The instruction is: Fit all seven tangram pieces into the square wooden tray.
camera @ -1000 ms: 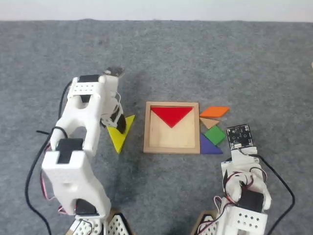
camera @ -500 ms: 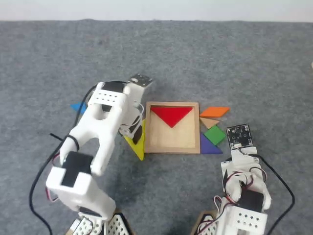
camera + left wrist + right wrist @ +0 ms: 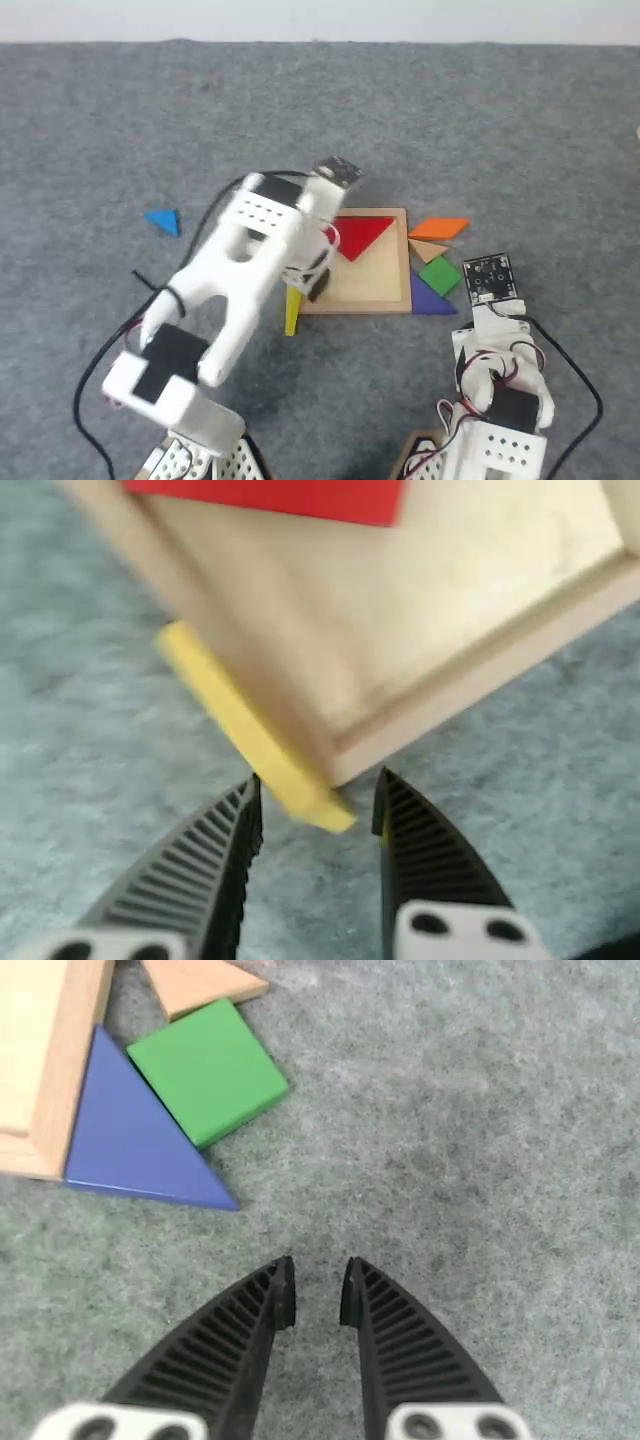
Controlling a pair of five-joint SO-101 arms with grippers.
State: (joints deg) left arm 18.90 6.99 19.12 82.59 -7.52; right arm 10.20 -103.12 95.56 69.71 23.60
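Grey felt counter (image 3: 480, 120) all the way across, and a pale strip of wall (image 3: 320, 20) ran behind it. The big white left arm (image 3: 230, 290) stretched out over the middle, covering the left part of the tray in the high view. The right arm (image 3: 495, 400) sat folded near its base, its right pincer (image 3: 317, 1290) all but clenched over bare felt, a thin slit between the tips, nothing in it.

The square wooden tray (image 3: 370, 285) lay flat at the centre, its sides square to the counter's far edge. Inside it, the red triangle (image 3: 362, 235) had its long side along the far rim and its apex pointing back toward the arms.

And the yellow triangle (image 3: 240, 730)! It stood tipped up on edge outside the tray, pressed against the left outer wall by the near corner, its long axis running along that wall. The left pincer (image 3: 318, 795) stood open around its near end, and the rim stood between the piece and the tray floor.

Just beside the tray's right wall lay the purple triangle (image 3: 428, 297), the green square (image 3: 440, 274), the orange parallelogram (image 3: 440, 228) and the tan triangle (image 3: 428, 250), packed close. The small blue triangle (image 3: 163, 220) lay well apart on the left.
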